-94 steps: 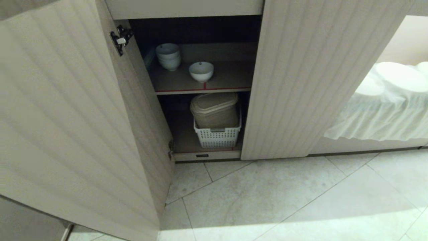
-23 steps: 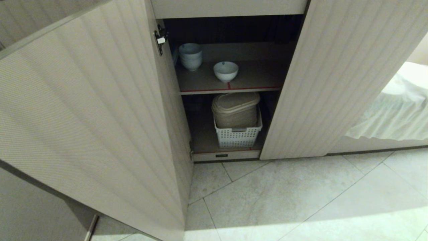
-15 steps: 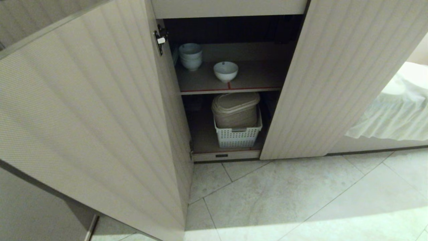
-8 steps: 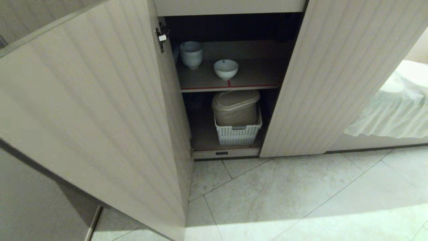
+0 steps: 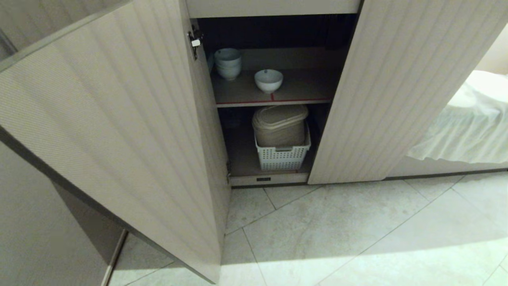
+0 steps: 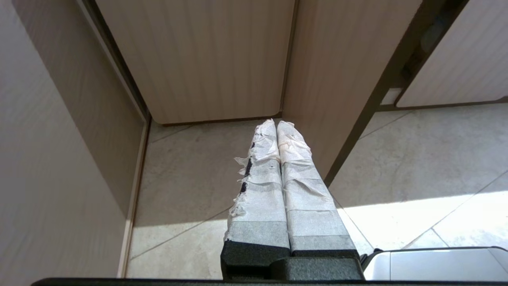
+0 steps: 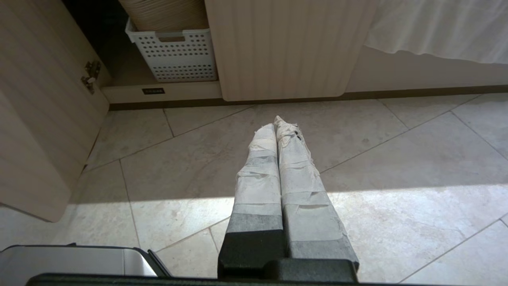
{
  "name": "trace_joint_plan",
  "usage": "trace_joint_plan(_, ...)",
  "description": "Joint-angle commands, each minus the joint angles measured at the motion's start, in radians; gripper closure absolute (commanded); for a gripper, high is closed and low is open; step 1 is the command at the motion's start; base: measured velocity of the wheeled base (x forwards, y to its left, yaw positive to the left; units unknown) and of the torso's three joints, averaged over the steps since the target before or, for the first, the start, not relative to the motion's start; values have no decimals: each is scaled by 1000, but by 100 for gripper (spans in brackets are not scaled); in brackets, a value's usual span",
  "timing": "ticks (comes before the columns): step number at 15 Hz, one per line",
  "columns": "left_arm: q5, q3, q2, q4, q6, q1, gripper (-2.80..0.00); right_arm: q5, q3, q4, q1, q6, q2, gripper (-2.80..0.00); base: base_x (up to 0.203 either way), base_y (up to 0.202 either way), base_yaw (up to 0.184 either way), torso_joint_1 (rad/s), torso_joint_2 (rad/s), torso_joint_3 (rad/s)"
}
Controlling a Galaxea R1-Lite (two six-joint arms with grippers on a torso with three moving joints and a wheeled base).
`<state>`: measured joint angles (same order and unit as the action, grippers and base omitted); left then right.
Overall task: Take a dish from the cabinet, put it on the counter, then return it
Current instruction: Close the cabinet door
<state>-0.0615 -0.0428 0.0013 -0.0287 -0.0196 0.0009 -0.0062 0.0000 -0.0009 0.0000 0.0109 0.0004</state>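
Dish (image 5: 268, 80): upper centre, alone near shelf front, reachable.
Cabinet (image 5: 119, 119): left door swung wide, exposing it.
Left gripper (image 6: 276, 126), right gripper (image 7: 274, 124): jaws closed, empty, parked over floor.

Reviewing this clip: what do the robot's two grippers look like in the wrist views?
Both look alike. The left gripper and right gripper each have two long, tapering fingers wrapped in white, wrinkled tape, grey lower down, on a black base. The left's tape is frayed along one edge, with black showing through. No cables or markings show, and neither arm appears in the head view.
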Motion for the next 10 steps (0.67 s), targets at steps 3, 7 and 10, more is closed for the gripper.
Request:
trace_joint_plan(3, 14, 1, -1, 0, 0, 1, 0, 0, 0, -1, 0, 0, 0, 0, 0, 0, 0, 0, 0, 0)
trace_joint_plan(7, -64, -13, -1, -4, -8, 1, 0, 0, 0, -1, 1, 0, 0, 0, 0, 0, 0, 0, 0, 0)
trace_joint_plan(10, -174, -67, 32, -52, -4, 1, 0, 0, 0, -1, 1, 0, 0, 0, 0, 0, 0, 0, 0, 0)
